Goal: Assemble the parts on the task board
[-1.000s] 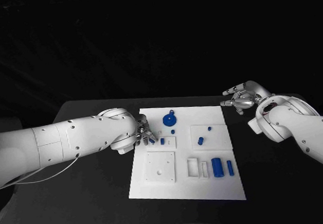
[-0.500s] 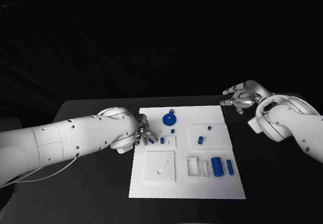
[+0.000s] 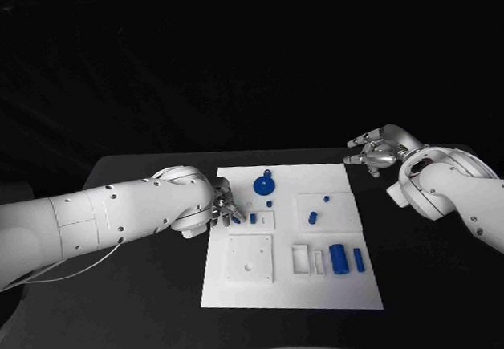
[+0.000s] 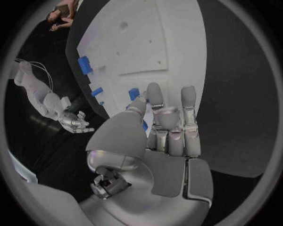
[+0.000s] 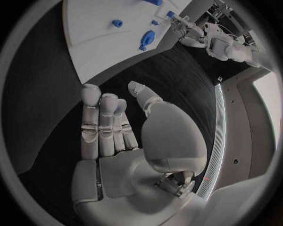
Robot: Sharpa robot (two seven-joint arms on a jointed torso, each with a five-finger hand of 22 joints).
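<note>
Blue, a small part (image 3: 253,219) lies on the task board's (image 3: 293,296) left edge strip, just beyond the left hand's (image 3: 223,211) nearly closed fingertips, far nearer it than the unladen right hand (image 3: 374,155) off the board's far corner.

The right hand (image 5: 127,136), empty, fingers apart, hovers beside the task board (image 5: 103,42).
</note>
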